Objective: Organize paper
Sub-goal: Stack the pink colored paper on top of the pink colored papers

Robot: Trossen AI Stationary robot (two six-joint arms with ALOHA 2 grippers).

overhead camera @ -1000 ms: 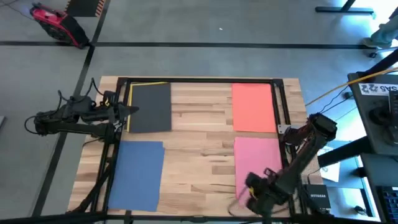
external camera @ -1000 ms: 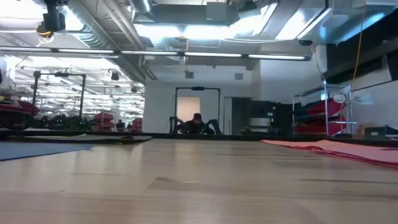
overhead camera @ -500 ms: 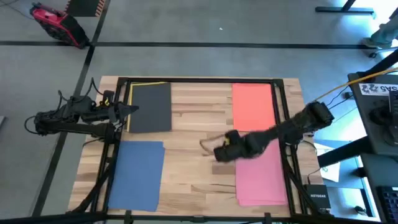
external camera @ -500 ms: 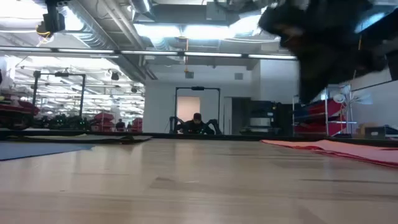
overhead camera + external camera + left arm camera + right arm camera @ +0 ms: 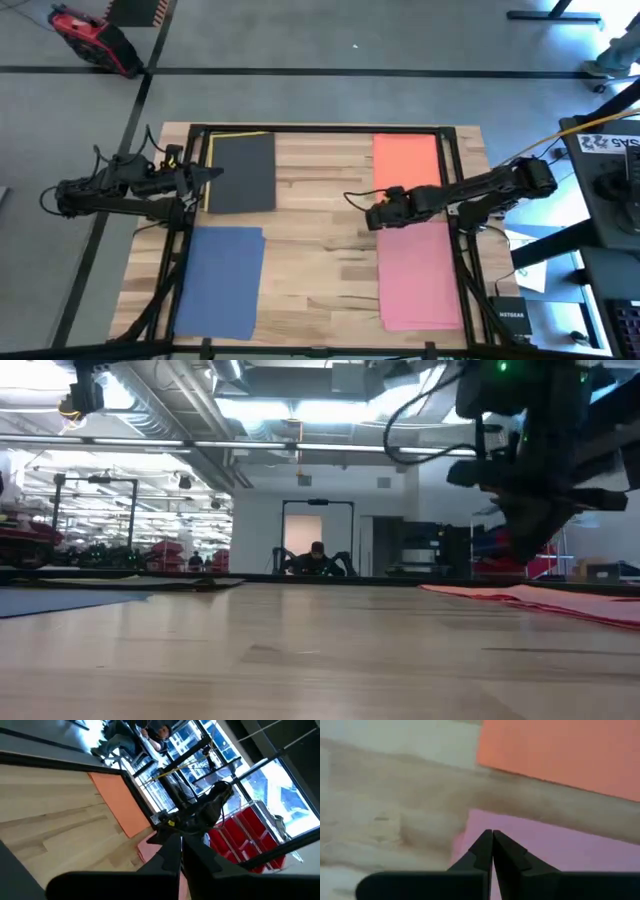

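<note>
Paper sheets, pink (image 5: 420, 272) and orange (image 5: 408, 172) on the tabletop's (image 5: 320, 230) right side, look light, limp and slippery, best pinched at the pink sheet's corner below the right gripper (image 5: 372, 216), fingers pressed together.

The whole desk (image 5: 320, 250) is seen straight down from overhead. A desk-level view faces across into the room. Each wrist view is taken past its own fingers; the orange sheet (image 5: 565, 755) is shared by both, closer in the right one.
</note>
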